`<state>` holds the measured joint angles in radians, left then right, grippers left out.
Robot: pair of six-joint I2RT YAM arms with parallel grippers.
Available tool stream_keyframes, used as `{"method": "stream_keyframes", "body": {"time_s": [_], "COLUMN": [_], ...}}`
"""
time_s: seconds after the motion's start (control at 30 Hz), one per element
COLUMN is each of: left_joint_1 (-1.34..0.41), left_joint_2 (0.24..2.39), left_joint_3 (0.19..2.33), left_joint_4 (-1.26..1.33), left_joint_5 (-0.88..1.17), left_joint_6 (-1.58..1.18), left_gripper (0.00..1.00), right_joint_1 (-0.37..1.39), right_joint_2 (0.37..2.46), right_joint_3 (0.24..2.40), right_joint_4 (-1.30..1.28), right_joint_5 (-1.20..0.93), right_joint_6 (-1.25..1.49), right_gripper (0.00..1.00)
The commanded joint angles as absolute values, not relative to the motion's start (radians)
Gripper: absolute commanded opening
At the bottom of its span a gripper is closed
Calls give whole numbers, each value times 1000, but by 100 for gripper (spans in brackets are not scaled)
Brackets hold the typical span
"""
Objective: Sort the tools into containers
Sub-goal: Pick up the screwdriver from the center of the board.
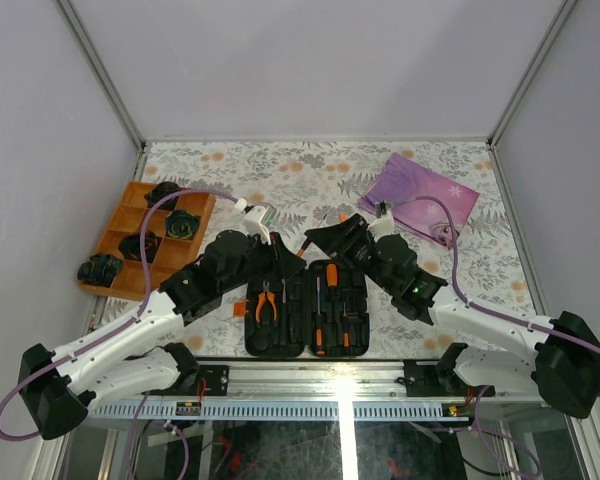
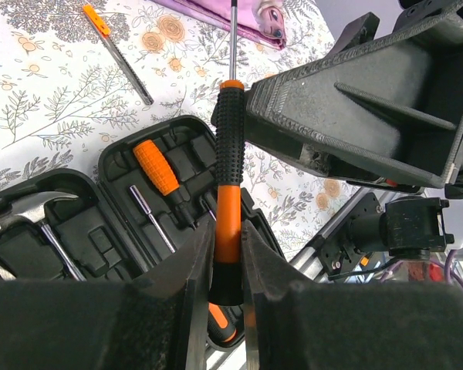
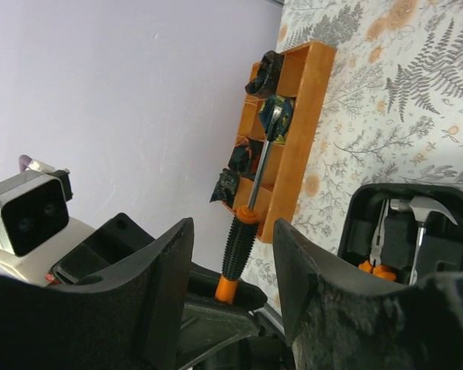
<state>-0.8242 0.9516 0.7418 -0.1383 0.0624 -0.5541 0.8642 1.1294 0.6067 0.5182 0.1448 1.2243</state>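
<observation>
Floral cloth point(image 1: 310, 170) covers the table, with pale walls on three sides. An orange tray point(image 1: 120, 235) sits at the left of the overhead view and a purple bag point(image 1: 425, 195) at the upper right. The black tool case point(image 1: 263, 340) lies open at the lower middle, just ahead of the arm bases.

Above the case, the left claw point(image 2: 227, 231) is clamped on the orange lower handle of a screwdriver point(image 2: 230, 139). It holds the tool in the air with the shaft pointing away from its camera.

The right claw point(image 3: 233, 231) faces it. Its two fingers are spread on either side of the same screwdriver's black grip, with a visible gap on each side, so it grips nothing.

Inside the case, a hammer point(image 3: 420, 212) and orange-handled pliers point(image 3: 378, 247) fill one half. A stubby screwdriver point(image 2: 158, 169) with an orange grip lies in the other half.

A thin tool with an orange end point(image 2: 116, 50) lies loose on the cloth beyond the case, at the upper left of the left wrist view.
</observation>
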Motion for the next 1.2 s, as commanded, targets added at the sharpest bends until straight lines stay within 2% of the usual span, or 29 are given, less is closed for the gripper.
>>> {"method": "stream_keyframes", "body": {"time_s": [0.0,0.27,0.5,0.6,0.97,1.17], "left_joint_1": [-827,-827,-827,-827,-827,-827], "left_joint_2": [953,952,965,972,956,932], "left_joint_3": [744,746,758,769,772,765], "left_joint_4": [-63,-61,-72,-86,-104,-117], "left_joint_5": [71,75,111,132,136,139], "left_joint_6": [-552,-551,-555,-552,-545,-546], "left_gripper": [0,0,1,7,40,59], "right_joint_1": [872,872,872,871,872,873], "right_joint_2": [1144,1195,1199,1188,1148,1125], "right_joint_3": [617,624,655,675,693,739], "right_joint_4": [632,651,612,577,500,305], "right_joint_5": [148,103,120,135,178,299], "right_joint_6": [1264,1290,1240,1209,1058,904], "right_gripper": [51,37,1,0,0,0]}}
